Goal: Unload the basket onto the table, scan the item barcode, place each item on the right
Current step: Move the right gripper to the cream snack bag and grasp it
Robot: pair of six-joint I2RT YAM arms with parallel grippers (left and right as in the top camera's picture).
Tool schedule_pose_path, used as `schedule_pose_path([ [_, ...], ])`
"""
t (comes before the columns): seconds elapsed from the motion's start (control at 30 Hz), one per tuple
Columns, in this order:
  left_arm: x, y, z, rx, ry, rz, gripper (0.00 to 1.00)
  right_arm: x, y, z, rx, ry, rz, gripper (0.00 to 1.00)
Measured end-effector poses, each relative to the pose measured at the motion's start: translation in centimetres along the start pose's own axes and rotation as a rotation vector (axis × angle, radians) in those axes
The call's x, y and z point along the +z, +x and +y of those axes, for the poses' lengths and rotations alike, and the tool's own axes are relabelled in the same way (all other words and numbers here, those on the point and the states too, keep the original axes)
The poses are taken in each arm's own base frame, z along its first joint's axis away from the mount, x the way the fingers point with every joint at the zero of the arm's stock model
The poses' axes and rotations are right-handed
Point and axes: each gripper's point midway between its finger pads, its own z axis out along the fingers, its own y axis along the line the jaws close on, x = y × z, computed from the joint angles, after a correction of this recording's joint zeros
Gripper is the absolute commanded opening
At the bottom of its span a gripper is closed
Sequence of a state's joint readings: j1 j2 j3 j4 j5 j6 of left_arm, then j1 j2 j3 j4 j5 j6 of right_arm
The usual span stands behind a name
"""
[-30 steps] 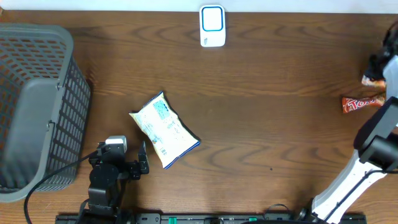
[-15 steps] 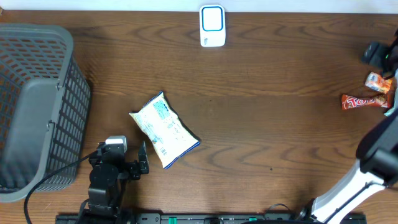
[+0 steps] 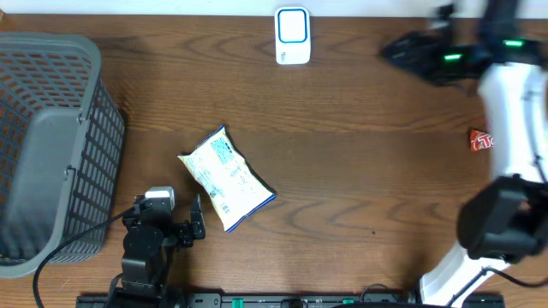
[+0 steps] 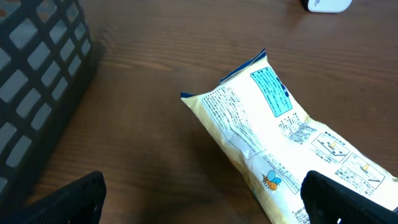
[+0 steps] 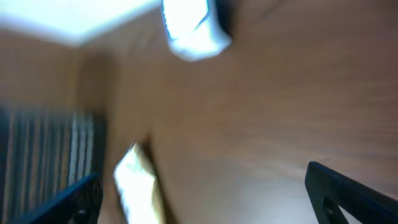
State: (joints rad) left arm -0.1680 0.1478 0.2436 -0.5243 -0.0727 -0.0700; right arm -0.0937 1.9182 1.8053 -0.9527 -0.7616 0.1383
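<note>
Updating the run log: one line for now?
left gripper: open, beside snack bag | right gripper: open, empty | snack bag: lying on table

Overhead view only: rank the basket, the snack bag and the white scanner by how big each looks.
1. grey basket
2. snack bag
3. white scanner
The gaps are clear, with no ties.

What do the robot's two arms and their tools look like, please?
The left arm is black, with a silver-grey block near its black left tool, and a thin black cable runs from it. The right arm has white links, black joints and small green lights. Its right tool is black and blurred here.
</note>
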Motion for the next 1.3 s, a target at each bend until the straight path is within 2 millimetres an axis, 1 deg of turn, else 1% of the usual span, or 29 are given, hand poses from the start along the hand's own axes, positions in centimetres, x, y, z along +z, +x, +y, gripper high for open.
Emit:
schedule_pose_path([
  [0.03,0.0,0.0,0.0,0.000,0.000,0.000,0.99,2.1,1.5,1.8,-0.043,-0.031,0.058,0.99],
  [0.1,0.0,0.0,0.0,0.000,0.000,0.000,0.99,5.5,4.3,4.9,-0.126,-0.081,0.155,0.99],
  [0.13,0.0,0.0,0.0,0.000,0.000,0.000,0.99,7.3,6.1,6.9,-0.180,-0.111,0.210,0.99],
  [0.2,0.0,0.0,0.0,0.000,0.000,0.000,0.99,10.1,9.3,9.8,-0.265,-0.146,0.298,0.99],
  [0.23,0.0,0.0,0.0,0.000,0.000,0.000,0.99,11.6,11.2,11.3,-0.313,-0.157,0.345,0.99],
  [0.33,0.0,0.0,0.0,0.000,0.000,0.000,0.99,15.0,16.0,13.9,-0.423,-0.149,0.451,0.99],
  [0.43,0.0,0.0,0.0,0.000,0.000,0.000,0.99,18.0,19.4,14.6,-0.508,-0.106,0.513,0.99],
  [0.47,0.0,0.0,0.0,0.000,0.000,0.000,0.99,19.2,20.9,14.8,-0.541,-0.089,0.537,0.99],
  [0.5,0.0,0.0,0.0,0.000,0.000,0.000,0.99,20.1,21.7,14.8,-0.562,-0.077,0.548,0.99],
  [0.53,0.0,0.0,0.0,0.000,0.000,0.000,0.99,21.5,23.0,14.9,-0.597,-0.065,0.563,0.99],
  [0.63,0.0,0.0,0.0,0.000,0.000,0.000,0.99,23.7,25.3,14.9,-0.650,-0.049,0.587,0.99],
  [0.7,0.0,0.0,0.0,0.000,0.000,0.000,0.99,24.8,26.6,14.8,-0.673,-0.041,0.603,0.99],
  [0.83,0.0,0.0,0.0,0.000,0.000,0.000,0.99,25.9,28.2,14.2,-0.698,-0.008,0.631,0.99],
  [1.0,0.0,0.0,0.0,0.000,0.000,0.000,0.99,26.8,29.2,13.2,-0.739,0.101,0.625,0.99],
  [1.13,0.0,0.0,0.0,0.000,0.000,0.000,0.99,27.4,30.1,13.0,-0.766,0.188,0.606,0.99],
  [1.17,0.0,0.0,0.0,0.000,0.000,0.000,0.99,27.6,30.3,13.0,-0.771,0.203,0.603,0.98],
  [1.2,0.0,0.0,0.0,0.000,0.000,0.000,0.99,27.7,30.4,13.0,-0.775,0.211,0.602,0.90],
  [1.23,0.0,0.0,0.0,0.000,0.000,0.000,0.99,27.9,30.6,13.0,-0.777,0.222,0.599,0.78],
  [1.27,0.0,0.0,0.0,0.000,0.000,0.000,0.99,28.0,30.5,13.0,-0.781,0.227,0.597,0.61],
  [1.3,0.0,0.0,0.0,0.000,0.000,0.000,0.99,28.1,30.6,12.9,-0.776,0.230,0.596,0.36],
])
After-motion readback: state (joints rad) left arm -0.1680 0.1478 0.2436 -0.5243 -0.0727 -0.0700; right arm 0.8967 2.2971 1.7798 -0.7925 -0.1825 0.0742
